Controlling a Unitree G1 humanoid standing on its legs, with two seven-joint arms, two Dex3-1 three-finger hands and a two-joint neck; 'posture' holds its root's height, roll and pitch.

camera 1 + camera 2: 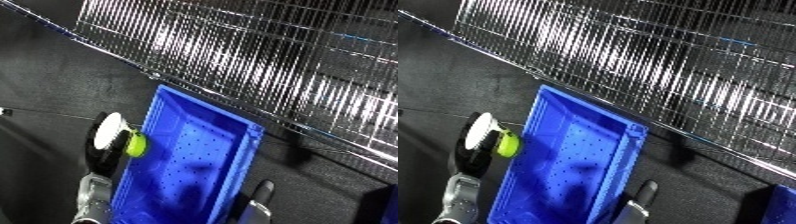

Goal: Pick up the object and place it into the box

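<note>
Left robot hand (105, 155) holding a white-and-green object (123, 136) at the blue bin's (233, 165) left rim; apparently light, rigid, best gripped around its body; right robot hand (260, 196) finger state unclear.

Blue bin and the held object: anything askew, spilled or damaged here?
Nothing stands out. The blue bin sits on the dark floor, looks intact and empty, with no spill around it. The left robot hand holds a white and green object at the bin's left rim, not yet inside.

Showing two blue bins (233, 134); showing one white and yellow-green object (123, 136) at the middle bin's left rim; showing two hands, the left hand (103, 159) and right hand (263, 194); showing one wire-mesh fence (266, 55) behind.
</note>
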